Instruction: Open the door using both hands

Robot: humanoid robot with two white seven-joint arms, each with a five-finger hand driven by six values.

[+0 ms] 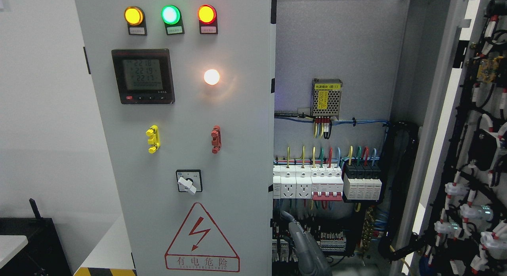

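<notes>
The right door (443,121) is swung open; the left door (178,149) looks heavy and stiff. Grab its edge. One grey hand (307,248) shows; I cannot tell its grip.

The left door (174,133) carries a red warning triangle (202,238) with a lightning bolt and the characters 有电危险 beneath it; the smaller line under those is too small to read. The meter (143,76) shows rows of digits, roughly 221.6, 221.9 and 221.7. Inside the cabinet, the power supply (326,98) has a yellow label (327,86) ending in (B1). Labels under the three lamps are illegible.
</notes>
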